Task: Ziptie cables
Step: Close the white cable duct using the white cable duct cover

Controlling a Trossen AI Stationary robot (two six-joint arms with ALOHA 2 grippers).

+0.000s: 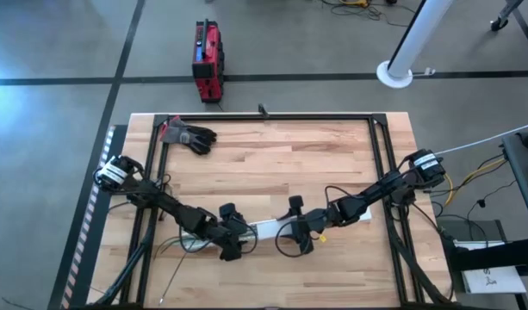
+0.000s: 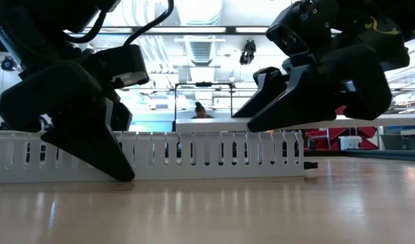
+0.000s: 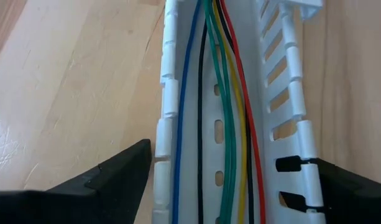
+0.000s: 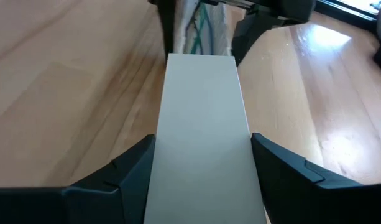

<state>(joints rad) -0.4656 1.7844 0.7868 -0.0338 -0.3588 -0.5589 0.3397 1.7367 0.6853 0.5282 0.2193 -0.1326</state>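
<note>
A white slotted channel (image 2: 193, 156) lies on the wooden table. Inside it run the cables (image 3: 224, 118), blue, black, green, yellow and red, lying along its floor. My left gripper (image 3: 221, 162) reaches down over the channel's left part, one finger outside each wall (image 1: 233, 239). My right gripper (image 4: 202, 146) is shut on the flat white lid (image 2: 261, 124). It holds the lid level just over the channel's top, the far end pointing at the left gripper. Whether the lid touches the channel I cannot tell. My left gripper grips the channel across its width, one finger (image 3: 125, 177) against one slotted wall (image 3: 164, 168) and the other finger against the opposite wall (image 3: 305, 180). It comes from above, slanting down. The channel stays flat on the table. My right gripper pinches the lid by its two long edges (image 4: 162, 155), the fingers (image 4: 283, 165) on either side and pointing along it. It comes in nearly level from the table's right side. The lid sits flat and level, lifted off the table.
A black and red glove (image 1: 190, 135) lies at the table's far left. A black metal frame (image 1: 272, 118) borders the work area. Loose cable loops (image 1: 190, 245) lie near the front by the left gripper. A red toolbox (image 1: 208, 60) stands on the floor beyond.
</note>
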